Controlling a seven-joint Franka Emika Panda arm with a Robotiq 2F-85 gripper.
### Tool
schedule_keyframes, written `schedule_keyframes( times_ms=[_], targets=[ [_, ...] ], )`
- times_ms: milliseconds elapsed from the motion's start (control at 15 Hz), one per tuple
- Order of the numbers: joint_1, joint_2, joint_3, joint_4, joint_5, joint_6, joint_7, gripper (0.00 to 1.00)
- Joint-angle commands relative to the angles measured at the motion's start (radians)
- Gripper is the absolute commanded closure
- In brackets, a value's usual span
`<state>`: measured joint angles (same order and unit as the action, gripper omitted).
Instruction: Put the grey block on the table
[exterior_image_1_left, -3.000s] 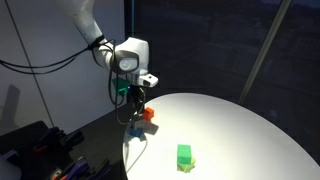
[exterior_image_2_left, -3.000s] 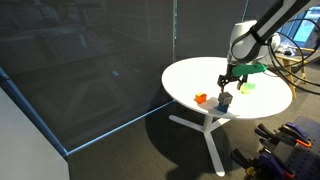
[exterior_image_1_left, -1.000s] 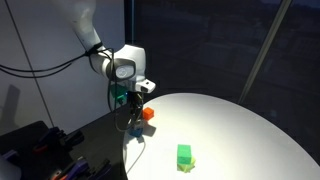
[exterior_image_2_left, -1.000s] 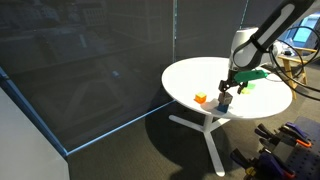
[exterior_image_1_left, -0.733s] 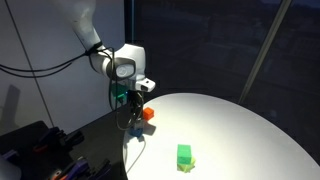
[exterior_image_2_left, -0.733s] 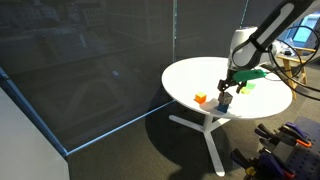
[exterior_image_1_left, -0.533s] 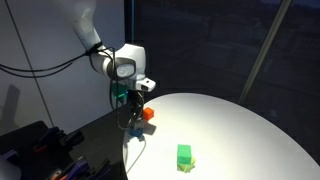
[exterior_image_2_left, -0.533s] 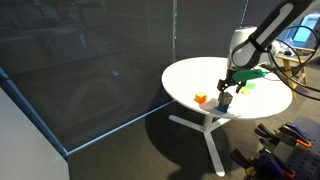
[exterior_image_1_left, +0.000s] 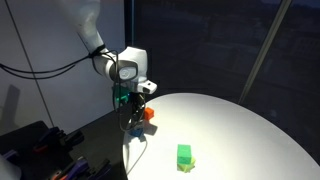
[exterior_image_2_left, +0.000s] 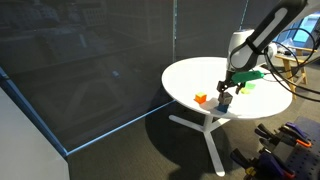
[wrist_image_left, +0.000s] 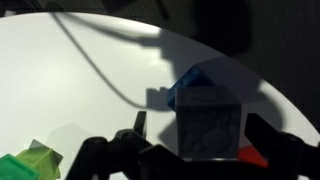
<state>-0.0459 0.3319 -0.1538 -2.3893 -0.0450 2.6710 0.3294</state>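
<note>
1. Location: the grey block (wrist_image_left: 210, 122) is seen in the wrist view between the two fingers of the gripper (exterior_image_1_left: 134, 107), close to the edge of the table (exterior_image_1_left: 240, 130).
2. A blue cube (wrist_image_left: 195, 80) is seen beneath the grey block. The grey block rests on it.
3. The fingers are seen on either side of the block. They are not pressed onto it but merely spread around it.
4. An orange block (exterior_image_1_left: 148, 113) is found just beside the gripper, and a green block (exterior_image_1_left: 184, 155) lies well apart from it on the white top.
5. The grey block is judged to be light, stiff and not fragile. Its face shows a raised pattern, but some slipping is to be expected under a weak pinch.
6. Hold is best taken on two opposite flat sides at mid-height, with the pads kept square to the faces so that the cube is not twisted out.
7. Bare tabletop away from the orange block and the blue cube is judged the right spot for setting it down.
</note>
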Motion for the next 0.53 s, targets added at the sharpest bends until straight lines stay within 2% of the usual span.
schedule_keyframes(
  times_ms=[0,467],
  targets=[
    [0.006,0.025,-0.011,0.031,0.006,-0.019,-0.011,0.0],
    [0.004,0.055,-0.012,0.045,0.013,-0.022,-0.016,0.0]
  ],
)
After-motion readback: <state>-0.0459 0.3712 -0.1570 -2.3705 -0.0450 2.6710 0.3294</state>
